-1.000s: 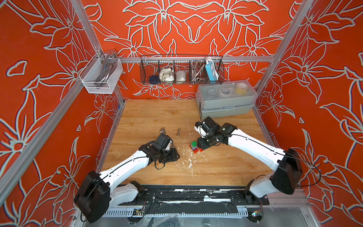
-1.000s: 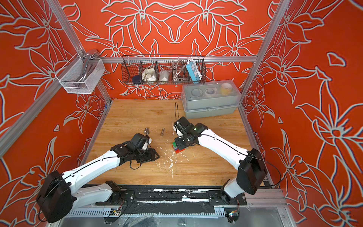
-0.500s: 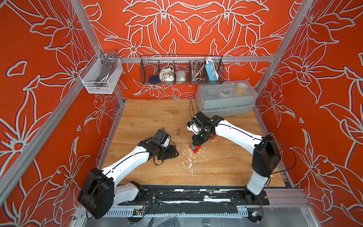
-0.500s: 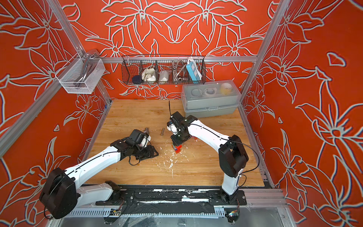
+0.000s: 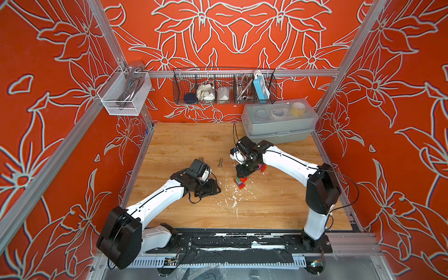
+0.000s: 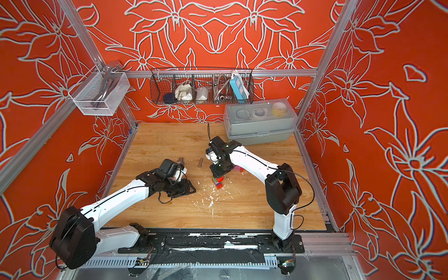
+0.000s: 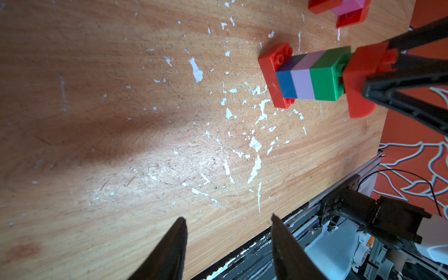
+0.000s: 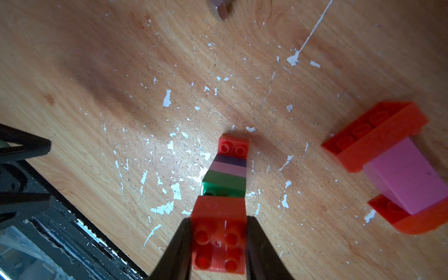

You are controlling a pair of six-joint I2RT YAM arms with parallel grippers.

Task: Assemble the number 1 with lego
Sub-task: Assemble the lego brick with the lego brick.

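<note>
A lego stack (image 5: 240,182) (image 6: 217,183) stands upright mid-table: red base brick, then blue, lilac and green (image 7: 308,77) (image 8: 228,169). My right gripper (image 8: 219,219) (image 5: 244,171) (image 6: 219,171) is shut on a red brick (image 8: 219,232) (image 7: 361,77) held at the top of the stack. That brick sits slightly tilted, and the green brick's studs show in the gap beneath it. My left gripper (image 7: 227,217) (image 5: 213,189) (image 6: 188,190) is open and holds nothing, low over bare wood to the left of the stack.
A red-pink-red lego piece (image 8: 400,169) (image 7: 346,7) (image 5: 261,167) lies right of the stack. Two grey bolts (image 5: 220,162) (image 5: 200,159) lie behind my left gripper. A grey lidded box (image 5: 278,126) stands back right. Wire baskets (image 5: 224,87) hang on the back wall.
My right arm's elbow has swung inward and up, while its gripper shifted slightly left and stayed shut on the red brick above the stack. The left arm has barely moved.
</note>
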